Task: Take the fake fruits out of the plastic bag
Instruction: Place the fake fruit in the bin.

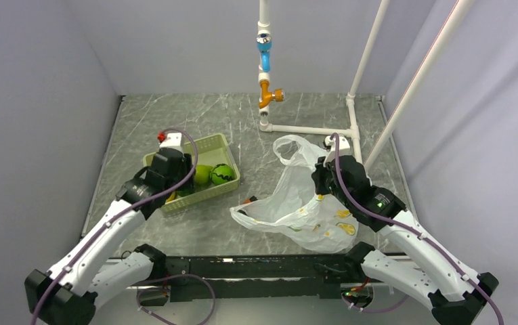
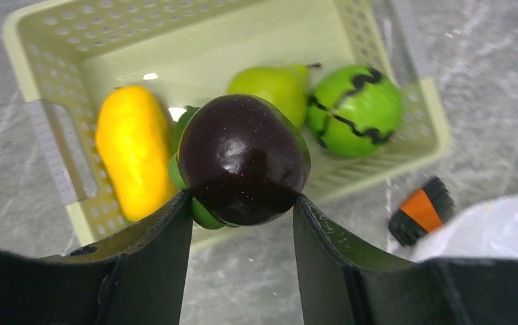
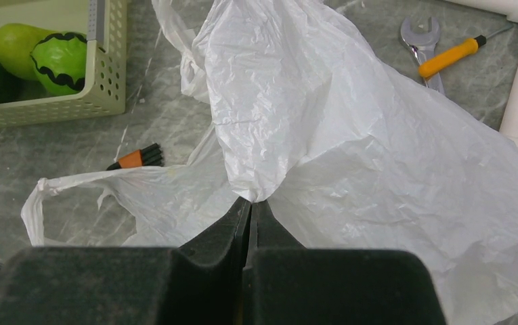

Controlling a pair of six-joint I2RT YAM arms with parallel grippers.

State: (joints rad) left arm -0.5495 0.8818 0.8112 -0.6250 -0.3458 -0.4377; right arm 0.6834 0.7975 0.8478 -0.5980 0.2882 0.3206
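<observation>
The left gripper (image 2: 241, 200) is clasping the dark round fruit (image 2: 242, 152) between its fingers, holding it over the pale green basket (image 2: 46, 47). Inside are lying the yellow mango (image 2: 131, 159), the green pear (image 2: 273, 84) and the striped green ball (image 2: 354, 108), with a small green fruit (image 2: 205, 213) peeking out behind the dark one. The right gripper (image 3: 250, 203) is pinching a fold of the plastic bag (image 3: 351, 149), jaws pressed together on the film. The bag is sprawling on the counter (image 1: 195, 115) beside the basket, with an orange-and-black brush (image 2: 422, 210) just by it.
</observation>
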